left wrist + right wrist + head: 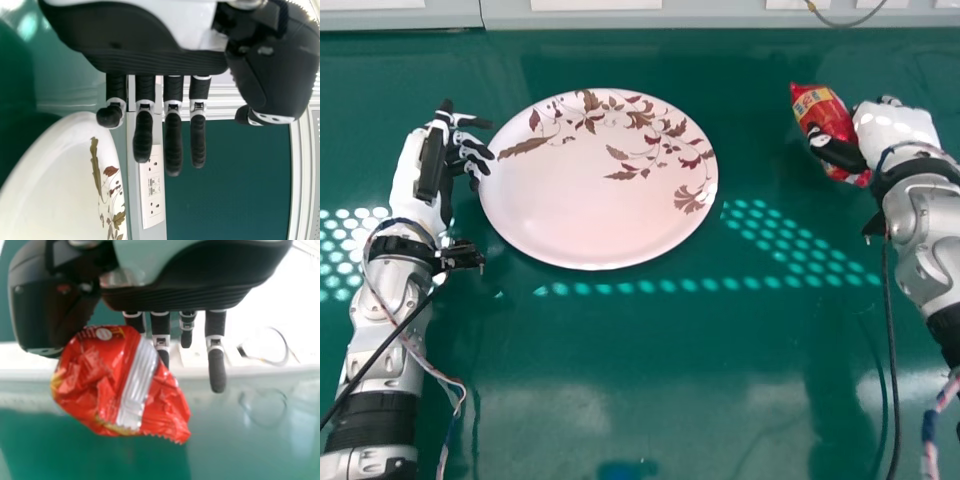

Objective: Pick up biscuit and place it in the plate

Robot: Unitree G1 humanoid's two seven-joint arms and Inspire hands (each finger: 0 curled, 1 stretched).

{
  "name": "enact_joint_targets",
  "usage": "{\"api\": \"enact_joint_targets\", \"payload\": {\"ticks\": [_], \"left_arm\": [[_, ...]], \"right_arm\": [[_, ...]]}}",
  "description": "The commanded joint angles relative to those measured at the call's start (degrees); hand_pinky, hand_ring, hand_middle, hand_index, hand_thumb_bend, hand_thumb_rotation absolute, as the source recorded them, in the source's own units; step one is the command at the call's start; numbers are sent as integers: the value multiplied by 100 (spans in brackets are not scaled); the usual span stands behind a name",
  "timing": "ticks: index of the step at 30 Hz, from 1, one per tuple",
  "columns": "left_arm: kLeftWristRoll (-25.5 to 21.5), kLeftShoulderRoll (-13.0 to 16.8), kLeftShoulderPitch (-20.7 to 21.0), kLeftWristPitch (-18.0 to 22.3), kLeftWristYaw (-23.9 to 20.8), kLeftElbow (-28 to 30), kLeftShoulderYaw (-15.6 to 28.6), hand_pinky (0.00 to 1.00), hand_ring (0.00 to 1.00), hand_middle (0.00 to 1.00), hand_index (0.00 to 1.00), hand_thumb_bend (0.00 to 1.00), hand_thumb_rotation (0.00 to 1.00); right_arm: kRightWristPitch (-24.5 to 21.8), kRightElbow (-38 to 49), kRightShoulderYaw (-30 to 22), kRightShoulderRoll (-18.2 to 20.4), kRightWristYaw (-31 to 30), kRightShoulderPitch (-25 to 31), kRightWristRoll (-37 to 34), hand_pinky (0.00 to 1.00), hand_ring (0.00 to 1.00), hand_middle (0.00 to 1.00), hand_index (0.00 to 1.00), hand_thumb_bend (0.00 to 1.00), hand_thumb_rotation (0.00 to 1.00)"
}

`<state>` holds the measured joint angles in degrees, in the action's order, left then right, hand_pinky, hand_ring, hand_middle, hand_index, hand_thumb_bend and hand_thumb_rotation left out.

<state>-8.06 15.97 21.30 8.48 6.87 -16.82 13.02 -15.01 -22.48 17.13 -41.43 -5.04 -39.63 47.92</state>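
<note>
A glossy green table (650, 400) stretches in front of a pale wall strip (720, 14), with rows of light spots (690, 285) scattered over its surface. The fingers (216, 370) of the right hand (895, 130) and its thumb (835, 152) grip the red biscuit packet (826, 125) between them. At least one finger reaches nearly straight down past the packet. In the right wrist view the packet's silvery seam faces the camera, running slantwise across the crinkled red wrapper, and a jagged edge sticks out away from the thumb. I cannot tell whether the packet touches the table.

The fingers of the left hand (448, 150) are extended and loose, with nothing in their grasp. They point towards the plate (560, 210) and lie right by its left rim; whether they touch it is unclear.

The plate lies flat between the two hands, round and pale, with brown and reddish leaves and flowers printed along its far and right side. The biscuit packet is well apart from it, off to the right. Farther out, wires (450, 380) run along the left forearm, a thin cable (840, 22) loops at the far edge, and the left wrist view shows a white socket panel (152, 185) beyond the plate.
</note>
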Motion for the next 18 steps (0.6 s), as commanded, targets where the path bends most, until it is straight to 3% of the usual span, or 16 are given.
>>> {"api": "enact_joint_targets", "payload": {"ticks": [1,8,14,18], "left_arm": [[-47,-10,-86,-29,-8,62,64,5,22,30,48,49,8],[-22,14,-19,-14,31,-25,38,6,22,30,48,49,8],[2,18,68,-72,-4,-86,31,6,22,31,48,48,8],[11,22,146,-65,-6,-162,26,6,22,31,48,48,8]], "right_arm": [[-32,533,-242,-164,-71,171,-75,29,41,50,55,49,0],[-294,2119,-686,-133,-741,330,-162,31,43,54,50,49,0],[-122,2705,-669,-60,-991,132,-108,31,44,55,52,49,0],[-148,2819,-567,189,-1313,-227,-112,31,43,54,51,49,0]]}}
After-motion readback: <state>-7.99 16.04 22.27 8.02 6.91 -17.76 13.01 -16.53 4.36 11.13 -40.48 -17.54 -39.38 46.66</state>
